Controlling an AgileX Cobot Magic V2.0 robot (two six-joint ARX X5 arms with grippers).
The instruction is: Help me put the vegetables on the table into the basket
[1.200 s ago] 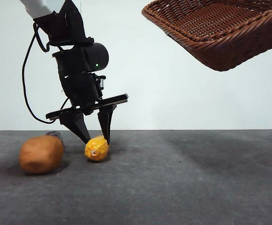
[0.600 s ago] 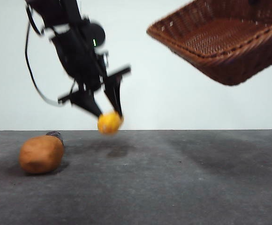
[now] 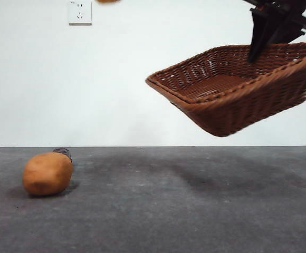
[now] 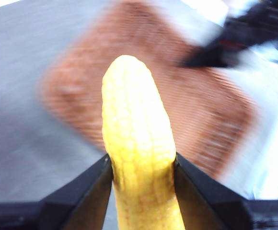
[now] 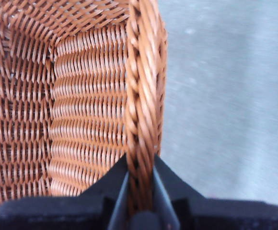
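The right gripper (image 5: pixel 140 191) pinched the braided rim of the wicker basket (image 3: pixel 237 87), holding it tilted high above the dark grey table (image 3: pixel 195 211), with open air beneath. The left gripper (image 4: pixel 141 177) clamped the yellow corn cob (image 4: pixel 136 143) between both jaws, above the blurred basket. The potato (image 3: pixel 47 173) lay on the table at the front view's left, well apart from the basket, a dark eggplant tip (image 3: pixel 63 152) just behind it. A wall socket (image 3: pixel 79 11) sat on the white wall.
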